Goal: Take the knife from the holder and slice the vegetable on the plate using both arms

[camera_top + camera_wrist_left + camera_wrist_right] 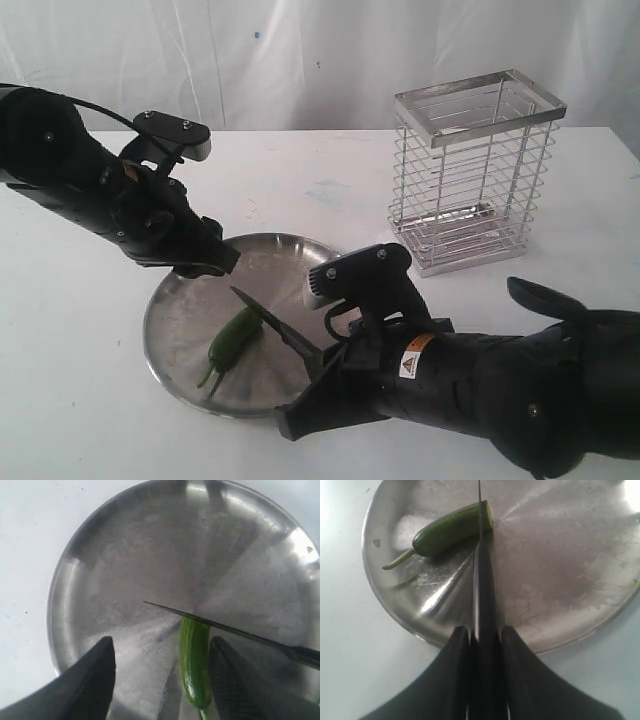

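Nearly at vegetable [445, 530] end, knife [483, 575] edge

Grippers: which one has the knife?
The right gripper, fingers shut on the knife handle, blade at the chili. The left gripper hangs open above the plate, holding nothing.

A round steel plate [165, 330] lay on the white table [80, 400], bearing a glossy green chili pepper [235, 340]. The right black gripper [325, 365] held a slim black knife [275, 322], its blade across the pepper's blunt end. The left black gripper [205, 262] hovered above the plate's rim. A silver wire holder [475, 170] stood upright, well apart.
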`<state>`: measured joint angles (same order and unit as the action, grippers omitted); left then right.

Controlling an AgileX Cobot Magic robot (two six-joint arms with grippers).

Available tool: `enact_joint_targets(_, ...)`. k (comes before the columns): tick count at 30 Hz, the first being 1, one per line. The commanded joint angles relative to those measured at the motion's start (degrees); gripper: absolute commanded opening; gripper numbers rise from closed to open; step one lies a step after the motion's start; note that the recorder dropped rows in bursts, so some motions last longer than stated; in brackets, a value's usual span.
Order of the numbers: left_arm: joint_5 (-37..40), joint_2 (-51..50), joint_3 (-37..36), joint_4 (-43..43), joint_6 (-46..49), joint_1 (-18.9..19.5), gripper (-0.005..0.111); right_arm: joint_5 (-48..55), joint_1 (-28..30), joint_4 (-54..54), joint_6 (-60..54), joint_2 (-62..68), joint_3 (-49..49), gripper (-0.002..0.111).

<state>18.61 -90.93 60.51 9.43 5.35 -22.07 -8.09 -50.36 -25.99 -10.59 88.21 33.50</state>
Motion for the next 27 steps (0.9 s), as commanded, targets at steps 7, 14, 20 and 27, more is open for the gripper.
enact_joint_targets(7, -0.9, 0.6, 0.3, 0.5, -0.6, 0.2, 0.059, 0.0, -0.5, 0.0, 0.8, 0.4, -0.9, 0.0)
enact_joint_targets(14, -1.1, 0.6, 0.3, 0.9, -0.9, 0.2, 0.059, 1.4, -0.5, 0.1, 0.8, 2.4, -0.9, 0.0)
enact_joint_targets(20, -1.1, 0.6, 0.3, 0.9, -0.9, 0.2, 0.059, 1.7, -0.5, 0.1, 0.8, 2.5, -0.9, 0.0)
enact_joint_targets(27, -1.9, -2.5, 0.3, 2.6, -0.6, 0.0, 0.051, 2.4, -0.5, 0.1, 0.8, 2.5, -0.9, 0.0)
